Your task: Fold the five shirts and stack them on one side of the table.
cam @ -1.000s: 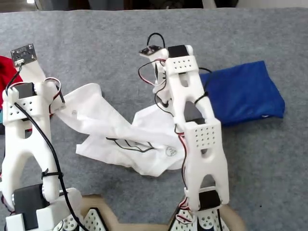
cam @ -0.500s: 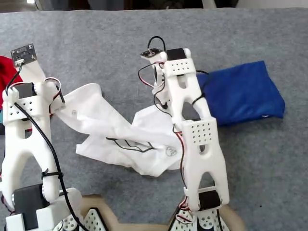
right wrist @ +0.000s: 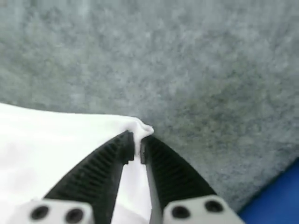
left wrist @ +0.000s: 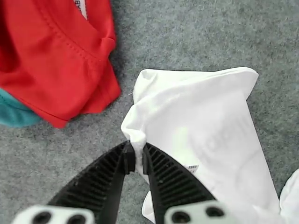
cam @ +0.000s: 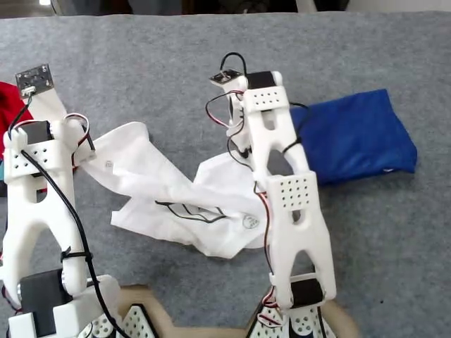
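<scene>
Your left gripper pinches one edge of the crumpled white shirt mid-table; your right gripper clamps another, apparently a corner. A folded blue shirt lies near it.

White shirt crumpled mid-table (unfolded); blue shirt folded nearby.

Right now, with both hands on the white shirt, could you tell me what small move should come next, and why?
The left hand and right hand each pinch an edge of the white shirt, which lies crumpled between them, so I would probably draw them apart to stretch it flat before folding.
</scene>
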You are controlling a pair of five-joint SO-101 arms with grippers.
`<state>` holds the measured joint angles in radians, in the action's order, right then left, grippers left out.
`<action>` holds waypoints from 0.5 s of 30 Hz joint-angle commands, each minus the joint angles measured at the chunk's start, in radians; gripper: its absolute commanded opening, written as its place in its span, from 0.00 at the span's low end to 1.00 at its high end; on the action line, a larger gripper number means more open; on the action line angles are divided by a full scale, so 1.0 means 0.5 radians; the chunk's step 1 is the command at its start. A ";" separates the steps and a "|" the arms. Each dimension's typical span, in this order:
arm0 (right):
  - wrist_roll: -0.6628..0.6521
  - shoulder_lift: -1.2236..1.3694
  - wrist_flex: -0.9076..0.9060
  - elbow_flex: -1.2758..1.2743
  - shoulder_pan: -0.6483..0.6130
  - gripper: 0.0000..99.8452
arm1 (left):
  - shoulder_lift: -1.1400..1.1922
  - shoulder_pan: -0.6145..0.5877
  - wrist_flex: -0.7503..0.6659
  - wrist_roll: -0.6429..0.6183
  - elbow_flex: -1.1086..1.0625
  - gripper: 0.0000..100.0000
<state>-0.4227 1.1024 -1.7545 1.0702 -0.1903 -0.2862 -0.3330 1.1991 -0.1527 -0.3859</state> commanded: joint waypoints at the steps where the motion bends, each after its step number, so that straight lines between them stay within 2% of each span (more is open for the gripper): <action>1: 0.068 -0.091 -0.025 0.210 0.052 0.01 | -0.083 0.005 -0.037 -0.015 0.060 0.03; 7: 0.212 -0.551 -0.025 0.241 0.181 0.01 | -0.123 -0.023 0.015 -0.003 0.299 0.03; 15: 0.215 -1.597 0.055 0.244 0.190 0.01 | -0.215 -0.008 0.025 -0.003 1.119 0.03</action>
<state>-0.3261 0.5363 -1.7576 1.1469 -0.1105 -0.3506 -0.3330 1.2083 -0.1557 -0.0038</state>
